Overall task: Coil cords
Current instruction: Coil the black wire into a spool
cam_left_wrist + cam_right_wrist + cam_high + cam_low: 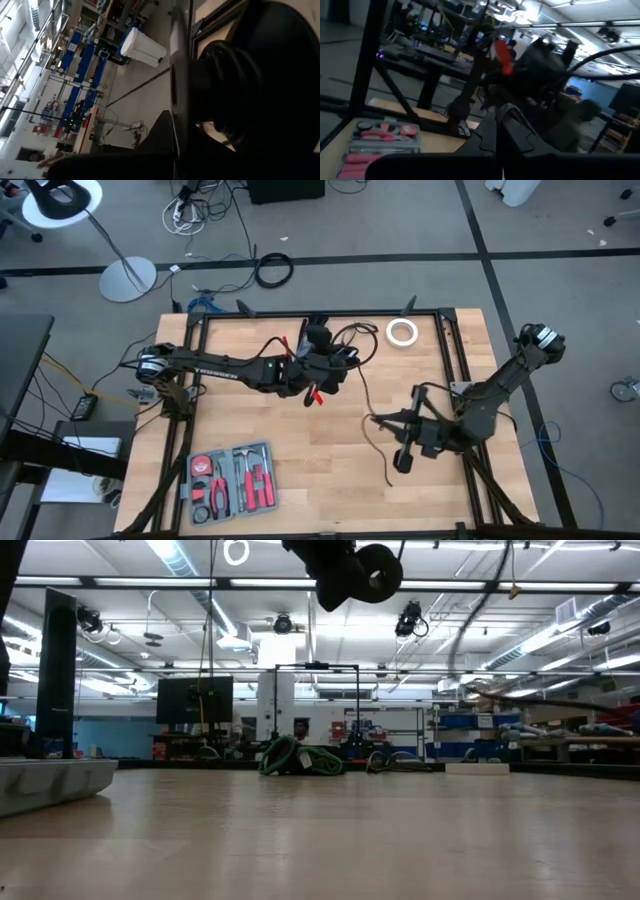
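My left gripper [322, 365], fingers closed, is raised; the bundled cord [340, 352] lies near the table's far edge. My right gripper [378, 419] is pinched shut on the cord's tail [372, 442], which hangs loose in the air. I judge the winding half done; next, feed that tail round the bundle. Beyond lie the tool kit [230, 480], tape roll [402, 332], and a grey-floored workshop.
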{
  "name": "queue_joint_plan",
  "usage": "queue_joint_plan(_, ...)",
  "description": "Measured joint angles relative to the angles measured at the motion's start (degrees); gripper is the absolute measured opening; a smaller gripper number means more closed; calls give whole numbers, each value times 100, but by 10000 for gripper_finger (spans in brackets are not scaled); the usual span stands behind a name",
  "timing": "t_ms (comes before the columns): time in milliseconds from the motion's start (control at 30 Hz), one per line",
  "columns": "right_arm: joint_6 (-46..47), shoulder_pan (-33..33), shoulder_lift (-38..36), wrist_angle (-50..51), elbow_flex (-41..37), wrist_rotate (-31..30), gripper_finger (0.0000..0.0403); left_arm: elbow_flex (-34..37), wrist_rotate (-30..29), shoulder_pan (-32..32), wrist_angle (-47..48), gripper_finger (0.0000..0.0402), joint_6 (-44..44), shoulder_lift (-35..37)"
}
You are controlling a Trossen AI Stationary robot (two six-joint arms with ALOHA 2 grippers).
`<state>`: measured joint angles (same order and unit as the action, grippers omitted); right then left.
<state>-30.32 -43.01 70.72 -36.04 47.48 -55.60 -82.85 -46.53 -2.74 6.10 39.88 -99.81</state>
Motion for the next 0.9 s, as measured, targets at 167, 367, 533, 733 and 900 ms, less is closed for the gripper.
queue_joint_plan(167, 40, 362, 388, -201, 0, 150, 2, 4, 133, -24, -32, 0, -520, 0)
queue_joint_plan(367, -4, 782, 580, -555, 0, 1059, 2, 4, 324, -31, -60, 0, -889, 0)
queue_joint_plan(533, 420, 1128, 607, -224, -1, 1614, 3, 4, 524, -31, -298, 0, -1130, 0)
queue_joint_plan(733, 1015, 1429, 588, 541, -2, 1837, 3, 4, 960, -77, -535, 0, -1510, 0)
queue_joint_plan(900, 1198, 1330, 400, 1039, -2, 1591, 3, 4, 1176, -153, -543, 0, -1532, 0)
